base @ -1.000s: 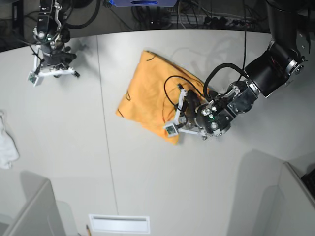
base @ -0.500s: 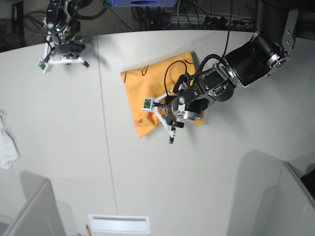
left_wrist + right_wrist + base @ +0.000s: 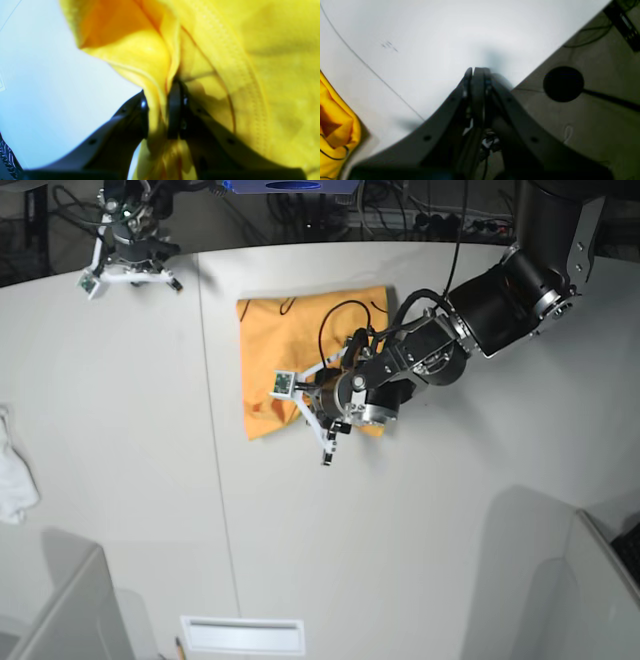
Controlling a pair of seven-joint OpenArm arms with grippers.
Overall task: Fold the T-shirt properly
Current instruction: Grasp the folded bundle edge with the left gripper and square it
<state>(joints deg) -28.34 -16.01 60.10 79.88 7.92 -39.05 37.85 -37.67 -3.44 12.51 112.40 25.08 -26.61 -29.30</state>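
**Now pinching a fold of shirt**

Clamped nearly closed, left gripper (image 3: 158, 110) with a bunched ridge of the T-shirt (image 3: 225, 62) squeezed between two black, smooth, tapering fingers (image 3: 175, 110). Soft matte cotton on both sides of the jaws, yellow-orange, creased into deep folds, with a ribbed stitched hem running past the right finger. Just left of the jaws, bare pale tabletop.

Seen from the base camera: left gripper (image 3: 318, 398) over the lower right part of the T-shirt (image 3: 290, 330), folded into a rough rectangle with a pointed lower corner, thin dark lines across the upper fabric. Beneath it a smooth off-white table (image 3: 430, 520), crossed by a thin straight seam left of the cloth.

Well apart, at the far table edge: right gripper (image 3: 477, 72), fingers pressed together with nothing between them; same one in the base view (image 3: 130, 265). Beyond that edge, dark floor and tangled cables. At the left border, crumpled white cloth (image 3: 14, 475), well apart from both grippers.
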